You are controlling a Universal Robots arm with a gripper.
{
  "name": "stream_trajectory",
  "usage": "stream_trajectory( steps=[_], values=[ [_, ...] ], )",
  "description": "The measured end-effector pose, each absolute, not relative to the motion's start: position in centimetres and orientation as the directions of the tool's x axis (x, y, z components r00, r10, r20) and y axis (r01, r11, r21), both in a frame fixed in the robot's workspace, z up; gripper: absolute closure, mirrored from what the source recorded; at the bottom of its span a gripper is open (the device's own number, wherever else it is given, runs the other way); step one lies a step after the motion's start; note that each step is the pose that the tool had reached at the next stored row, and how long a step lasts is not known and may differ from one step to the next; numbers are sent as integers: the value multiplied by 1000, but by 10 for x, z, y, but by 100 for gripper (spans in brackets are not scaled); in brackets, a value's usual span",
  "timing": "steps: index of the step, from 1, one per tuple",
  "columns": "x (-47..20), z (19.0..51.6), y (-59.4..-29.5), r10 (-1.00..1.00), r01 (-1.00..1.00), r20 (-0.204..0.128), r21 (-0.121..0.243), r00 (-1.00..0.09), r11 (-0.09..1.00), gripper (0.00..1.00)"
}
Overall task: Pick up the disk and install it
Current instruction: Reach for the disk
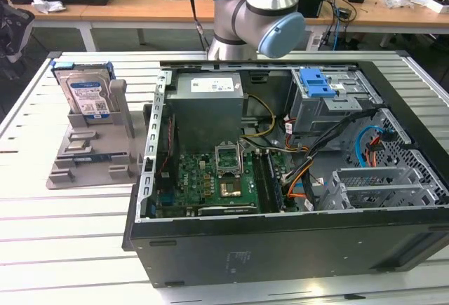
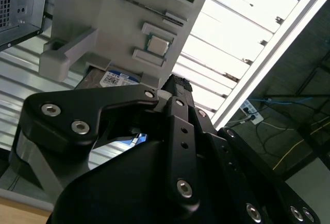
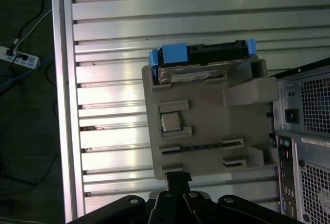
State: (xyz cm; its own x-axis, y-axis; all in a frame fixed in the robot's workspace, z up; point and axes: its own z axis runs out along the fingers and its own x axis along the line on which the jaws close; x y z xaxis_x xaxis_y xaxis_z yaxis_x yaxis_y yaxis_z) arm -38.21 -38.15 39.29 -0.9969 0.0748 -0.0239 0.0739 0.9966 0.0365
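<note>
The disk (image 1: 85, 93) stands on edge in a grey holder (image 1: 91, 152) on the slatted metal table (image 1: 49, 249). It is to the exterior view's left of the open computer case (image 1: 280, 249) and apart from it. A blue bracket frames the disk, and its white-and-blue label faces the exterior camera. The arm (image 1: 256, 10) rises behind the case.

In the first wrist view the gripper (image 3: 178, 183) appears to hover near the holder's low end, with the disk at the opposite end. The gripper is pressed together, with nothing in it.

Inside the case are a green circuit board (image 1: 210, 179), a grey power supply (image 1: 207, 102) and a metal drive cage (image 1: 330, 105) with a blue latch (image 1: 317, 80) on top.
</note>
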Motion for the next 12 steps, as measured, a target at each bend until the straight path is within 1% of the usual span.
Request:
stream_trajectory(
  steps=[12],
  values=[
    [-382,392,-377,75,74,-24,36,-997,997,89]
  ],
)
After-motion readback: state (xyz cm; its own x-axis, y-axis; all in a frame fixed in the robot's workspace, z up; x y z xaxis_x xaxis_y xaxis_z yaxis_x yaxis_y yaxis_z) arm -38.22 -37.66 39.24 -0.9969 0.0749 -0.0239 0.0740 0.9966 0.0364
